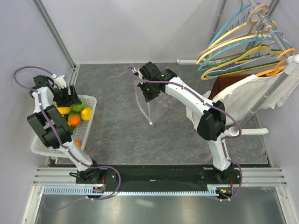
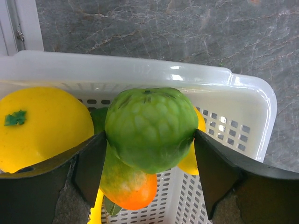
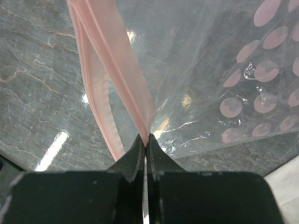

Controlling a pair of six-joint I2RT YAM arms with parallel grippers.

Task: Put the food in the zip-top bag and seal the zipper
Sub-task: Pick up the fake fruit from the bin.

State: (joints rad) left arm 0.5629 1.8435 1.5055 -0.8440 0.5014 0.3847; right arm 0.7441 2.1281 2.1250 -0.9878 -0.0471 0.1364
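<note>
Food (image 1: 74, 119), small round fruit-like pieces in green, yellow and orange, lies heaped in a white mesh plastic basket (image 1: 88, 99) at the left edge of the grey marbled surface (image 1: 121, 135). The left gripper (image 2: 149, 140) reaches into the basket, its two dark fingers (image 2: 91, 165) pressed against either side of a bumpy green fruit (image 2: 149, 128). That fruit sits on top of an orange-green piece (image 2: 133, 184), with a large yellow fruit (image 2: 42, 126) just beside it.

Well apart from the basket, near the middle of the surface, the right gripper (image 3: 145, 140) holds the clear zip-top bag with pale round dots (image 3: 210, 70). Its fingers are pressed together on one lip of the thin pinkish zipper (image 3: 117, 70). The other lip bows away from it, so the bag's mouth stands open.
</note>
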